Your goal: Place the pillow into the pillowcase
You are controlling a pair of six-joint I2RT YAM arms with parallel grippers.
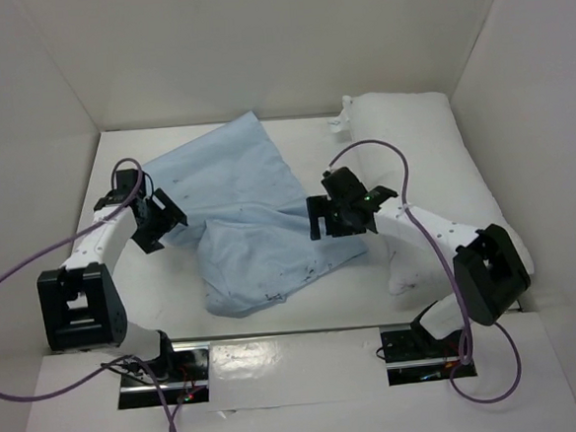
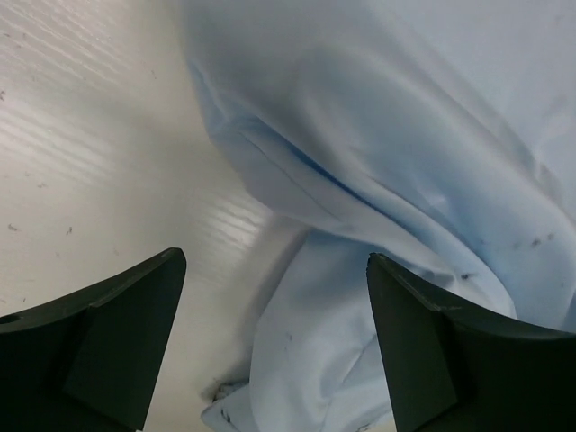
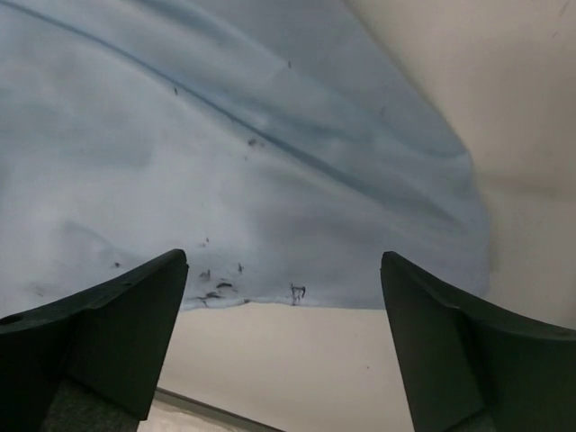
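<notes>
White-walled enclosure (image 1: 256,40); a white table (image 1: 324,307) is set within it, with both arm bases bolted at its near edge.

Item 1, pillowcase (image 1: 244,219): pale blue, limp and creased. It is heaped across the middle of the table, from close to the far edge down toward the near edge. Dark specks are noted along one hem in the right wrist view. No opening is seen spread or held.

Item 2, pillow (image 1: 411,138): white and plump. It is lodged in the far right corner and laid along the right edge, its near part hidden by the right arm. It is found wholly outside the pillowcase and near it; contact between the two cannot be told.

Progress: insertion is judged not yet begun, since no part of the pillow is enclosed. The mouth of the case is yet to be found and opened, the pillow fed in, and the cloth drawn over it.

Item 3, left gripper (image 1: 172,217): posed low over the table on the side of the heap facing the left edge, forearm angled away from the near left corner. The jaws are spread wide over a fold, and nothing is gripped.

Item 4, right gripper (image 1: 315,219): extended from the near right corner toward the centre, at the border of the heap facing the right edge. The jaws are spread wide and nothing is held. Whether any finger touches cloth cannot be told.
</notes>
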